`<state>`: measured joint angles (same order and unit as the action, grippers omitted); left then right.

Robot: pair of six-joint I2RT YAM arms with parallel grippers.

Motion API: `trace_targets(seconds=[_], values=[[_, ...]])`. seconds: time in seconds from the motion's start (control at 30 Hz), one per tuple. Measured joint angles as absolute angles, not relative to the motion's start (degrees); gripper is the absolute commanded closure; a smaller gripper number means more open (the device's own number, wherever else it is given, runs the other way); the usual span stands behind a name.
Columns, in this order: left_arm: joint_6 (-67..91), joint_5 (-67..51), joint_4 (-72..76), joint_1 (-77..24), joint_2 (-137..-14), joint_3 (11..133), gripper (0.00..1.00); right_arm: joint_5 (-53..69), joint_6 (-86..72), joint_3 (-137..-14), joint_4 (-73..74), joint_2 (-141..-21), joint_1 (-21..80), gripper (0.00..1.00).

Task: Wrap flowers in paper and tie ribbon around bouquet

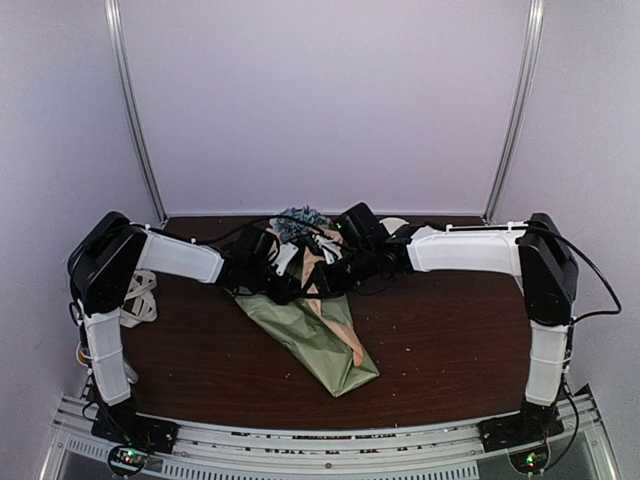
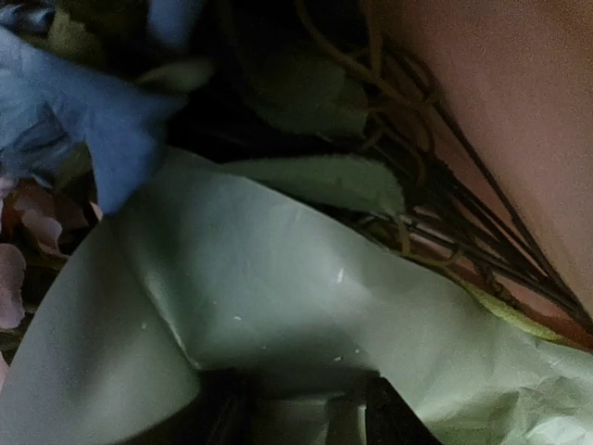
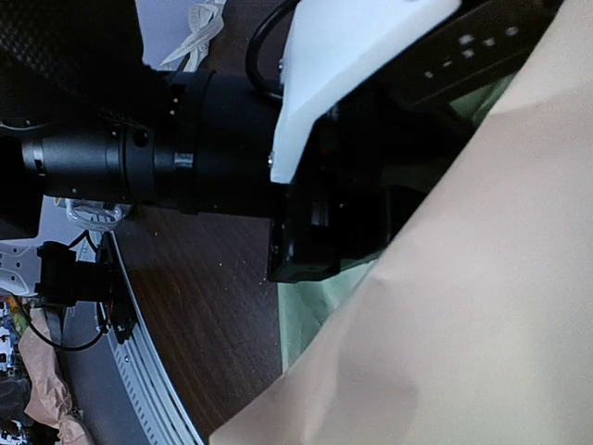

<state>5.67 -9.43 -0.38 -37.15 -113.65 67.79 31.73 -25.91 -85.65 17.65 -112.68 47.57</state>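
Left gripper [image 1: 277, 277]: fingers buried in paper [image 1: 318, 345], grip unreadable. Right gripper [image 1: 328, 268]: closed tight (on a paper edge or on nothing; hidden). Flowers [image 1: 300, 222] at 12 o'clock of both, cone tail toward 5. Wrap loose, beige flap open. Ribbon [image 1: 140, 298] at 9 o'clock by the left arm, untied. Judged under halfway.

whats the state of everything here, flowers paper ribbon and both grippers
flowers: lying in the paper, blooms out at the far end
paper: partly wrapped into a loose cone, beige inner face showing
ribbon: lying loose at far left, not tied on
left gripper: fingers either side of a paper fold, grip unclear
right gripper: fingers shut, hidden by the paper
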Motion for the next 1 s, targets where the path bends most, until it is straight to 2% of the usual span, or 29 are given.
trace_targets(seconds=[0.23,0.47,0.63,0.9,1.0], values=[[8.0,-11.7,4.2,-36.4,-113.7,65.7,0.53,33.2,-27.2,-85.7,11.8,-120.9,49.3,0.97],[8.9,-15.2,4.9,-34.9,-112.8,64.6,0.39,33.6,-25.6,-85.7,9.5,-126.7,49.2,0.93],[8.9,-15.4,-0.2,-33.8,-110.0,65.5,0.30,32.9,-23.4,-86.0,9.1,-126.8,49.3,0.92],[12.7,-14.4,-11.0,-29.4,-105.0,72.6,0.28,30.7,-20.6,-86.0,9.5,-126.8,50.0,0.92],[14.3,-15.4,-11.2,-28.2,-103.1,73.1,0.22,30.1,-20.0,-86.0,9.6,-126.8,50.2,0.92]])
